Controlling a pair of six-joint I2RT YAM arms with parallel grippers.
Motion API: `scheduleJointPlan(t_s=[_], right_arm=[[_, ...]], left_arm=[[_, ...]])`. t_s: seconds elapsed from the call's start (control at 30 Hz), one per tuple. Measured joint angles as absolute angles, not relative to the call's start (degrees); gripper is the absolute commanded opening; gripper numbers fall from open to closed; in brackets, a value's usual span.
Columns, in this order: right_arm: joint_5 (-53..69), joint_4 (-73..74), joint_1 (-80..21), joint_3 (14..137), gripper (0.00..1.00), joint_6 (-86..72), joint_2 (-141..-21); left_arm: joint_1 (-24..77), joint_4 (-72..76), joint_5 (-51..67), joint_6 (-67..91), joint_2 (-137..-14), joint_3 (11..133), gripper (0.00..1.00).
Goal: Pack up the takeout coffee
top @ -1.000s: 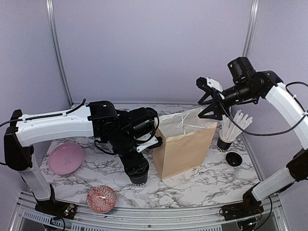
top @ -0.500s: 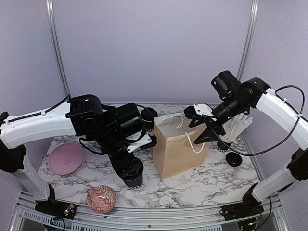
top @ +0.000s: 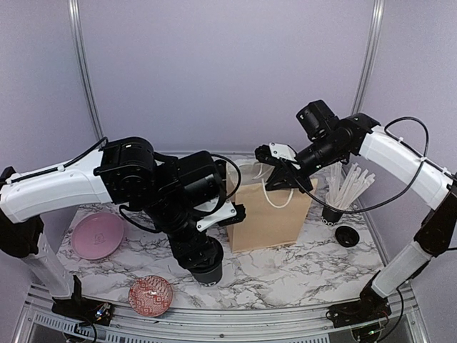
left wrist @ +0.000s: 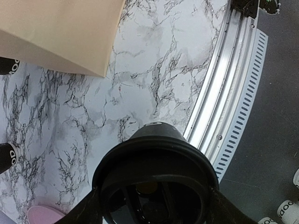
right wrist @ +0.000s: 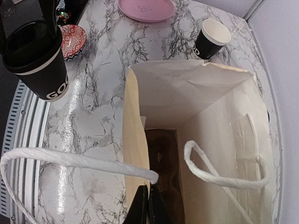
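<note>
Now, left gripper (top: 204, 259) tight around a lidded cup (left wrist: 156, 144), right gripper (right wrist: 148, 193) clenched over the bag (top: 271, 214), straws (top: 348, 184) beyond.

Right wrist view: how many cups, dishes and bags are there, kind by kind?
Black paper cups: 2 (lidded cup, open cup)
Pink plate: 1
Red patterned bowl: 1
Paper bag: 1
Total: 5; a dark shape inside the bag is unclear.
</note>
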State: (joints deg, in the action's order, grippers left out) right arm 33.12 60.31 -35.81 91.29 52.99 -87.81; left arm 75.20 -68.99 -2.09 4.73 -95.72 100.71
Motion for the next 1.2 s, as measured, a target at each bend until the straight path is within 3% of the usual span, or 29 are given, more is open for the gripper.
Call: scheduleJointPlan(t_s=[0.27,0.33,0.47,0.57,0.73,1.1,1.2], right_arm=[[32.64,56.07,-35.81,97.06,0.02,48.31,-93.23],[32.69,56.10,-35.81,99.79,0.10,47.75,-95.13],[33.04,56.27,-35.81,102.76,0.38,46.78,-97.08],[32.93,56.90,-35.81,102.89,0.47,46.30,-96.49],[32.40,57.91,-35.81,102.78,0.49,46.17,-93.27],[30.59,60.69,-34.28,101.47,0.62,43.77,-82.52],[30.57,61.56,-32.82,98.48,0.62,43.40,-78.54]], left_arm=[[78.00,-69.14,-2.22,2.09,-103.11,108.55,0.60],[78.02,-69.12,-2.52,0.69,-106.72,110.85,0.60],[78.00,-68.79,-3.68,-1.89,-114.30,115.09,0.61],[77.97,-68.69,-3.64,-3.53,-118.37,117.73,0.61],[77.95,-68.05,-3.46,-5.45,-122.15,120.09,0.68],[77.30,-67.07,-4.71,-6.83,-124.03,120.20,0.98],[77.30,-66.65,-5.19,-6.94,-122.78,119.85,0.99]])
